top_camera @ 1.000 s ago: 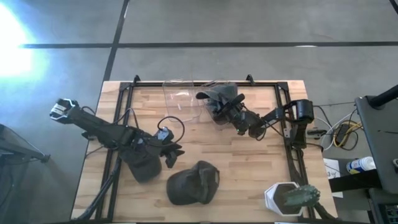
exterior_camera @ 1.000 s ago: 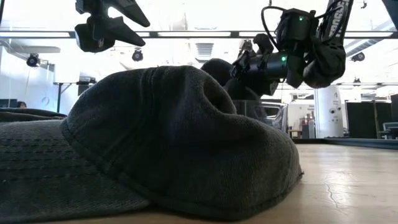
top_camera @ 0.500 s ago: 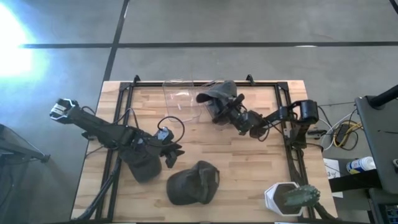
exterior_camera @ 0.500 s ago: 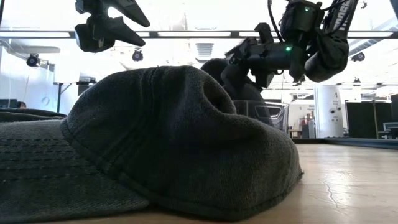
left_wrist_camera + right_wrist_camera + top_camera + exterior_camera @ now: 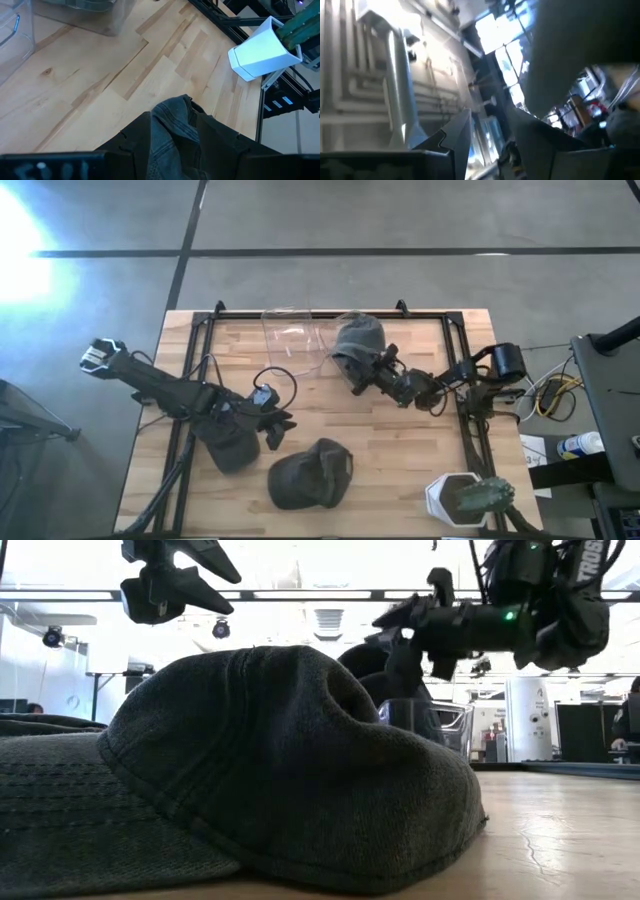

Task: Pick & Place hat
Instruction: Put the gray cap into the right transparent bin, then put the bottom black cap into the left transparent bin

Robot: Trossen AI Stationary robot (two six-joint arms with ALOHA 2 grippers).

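Note:
A dark cap (image 5: 310, 473) lies flat on the table near the near edge and fills the foreground of the low view (image 5: 280, 770). A second grey hat (image 5: 358, 337) sits rounded at the far edge beside a clear container (image 5: 290, 340); what it rests on does not show. My right gripper (image 5: 358, 372) is open, its fingertips at that hat's near right rim, and is raised in the low view (image 5: 392, 628). My left gripper (image 5: 275, 428) hangs open above the table, left of the dark cap (image 5: 175, 135), which shows between its fingers. My right gripper stands open at the grey hat's near right rim (image 5: 352, 360), coming level from the table's right. Whether a fingertip touches the cloth, I cannot tell. Nothing lies between the fingers in the right wrist view (image 5: 490, 120).
A white planter with a green plant (image 5: 468, 498) stands at the near right corner. A black frame (image 5: 200, 330) runs along the table's edges. Cables trail off the right edge (image 5: 540, 390). Bare wood lies between the two hats.
The right arm has shifted slightly toward the table's near edge, and its gripper has drawn back to the grey hat's rim. The hat, bunched over the fingers before, now shows rounded, still at the gripper, near the far edge. The left arm and the dark cap have kept still.

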